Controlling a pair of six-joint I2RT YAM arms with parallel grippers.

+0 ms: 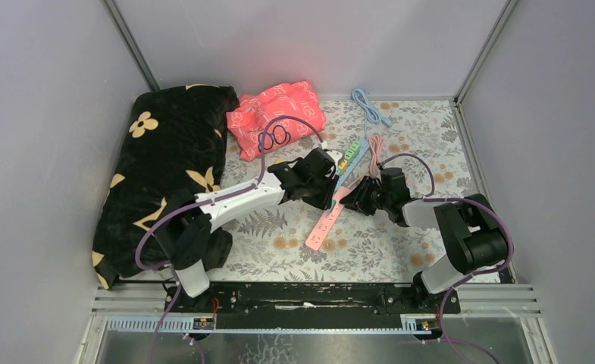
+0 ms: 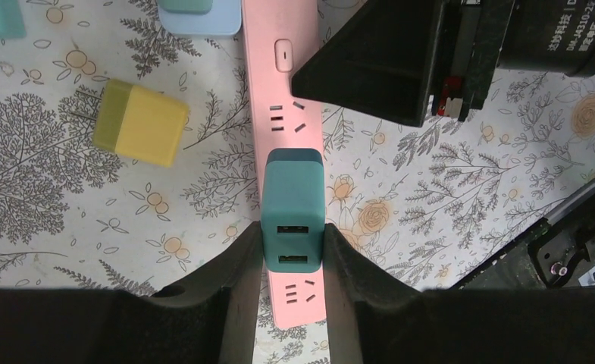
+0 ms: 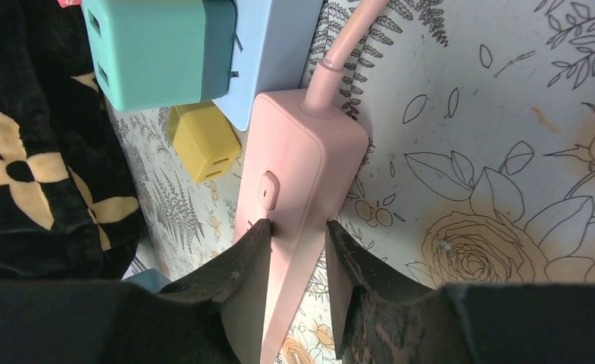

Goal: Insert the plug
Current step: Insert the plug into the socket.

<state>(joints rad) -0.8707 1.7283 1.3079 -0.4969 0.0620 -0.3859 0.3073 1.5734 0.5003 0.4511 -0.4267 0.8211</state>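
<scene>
I am looking down on a table under a cloth printed with ferns and flowers, boxed in by plain grey walls. A black blanket with cream flowers is heaped at the far left, a red bag lies beside it, and a blue cable sits near the back. From above, both arms meet over the pink strip, which lies diagonally mid-table, but their bodies hide what the fingers are doing. My left wrist view settles that: the left gripper is clamped on the dark teal plug, which is held in the air above the strip. Its prongs are not in. That view also shows a yellow plug lying loose on the cloth. My right wrist view adds the right gripper, part open around the strip's sides just below its switch. Beyond it, a paler plug sits against a blue strip.
</scene>
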